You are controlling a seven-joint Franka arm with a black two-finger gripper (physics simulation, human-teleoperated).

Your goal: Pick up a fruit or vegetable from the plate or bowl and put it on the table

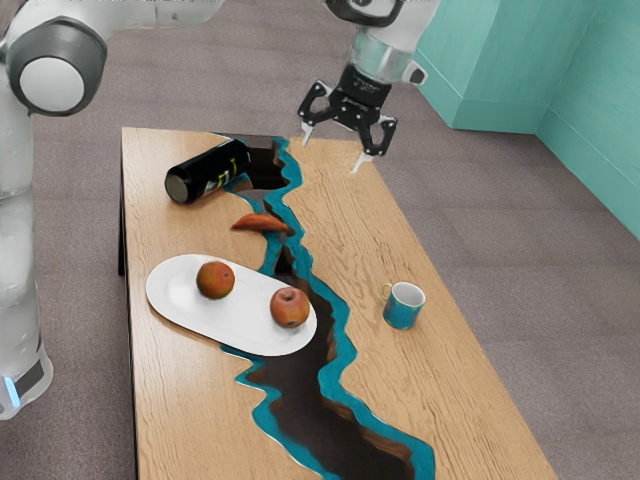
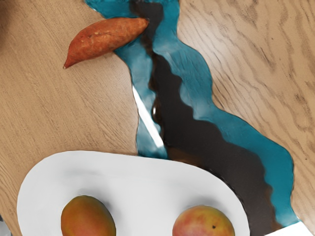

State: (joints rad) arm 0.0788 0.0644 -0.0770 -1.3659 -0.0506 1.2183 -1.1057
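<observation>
My gripper (image 1: 332, 153) is open above the far end of the table (image 1: 450, 400), with nothing between its fingers. A white oval plate (image 1: 235, 318) holds two reddish round fruits set apart: one fruit (image 1: 215, 280) nearer the exterior view's left end, the other fruit (image 1: 290, 307) nearer its right end. In the wrist view the plate (image 2: 138, 191) carries the same fruit (image 2: 88, 219) and second fruit (image 2: 204, 222), both cut off by the picture's edge. A sweet potato (image 1: 262, 223) lies on the table beside the plate; the wrist view has this sweet potato (image 2: 103, 38) too.
A dark bottle (image 1: 208, 172) lies on its side near the table's far end. A teal mug (image 1: 404, 306) stands toward the exterior view's right. A dark channel with blue edges (image 1: 335, 425) runs along the tabletop, partly beside the plate.
</observation>
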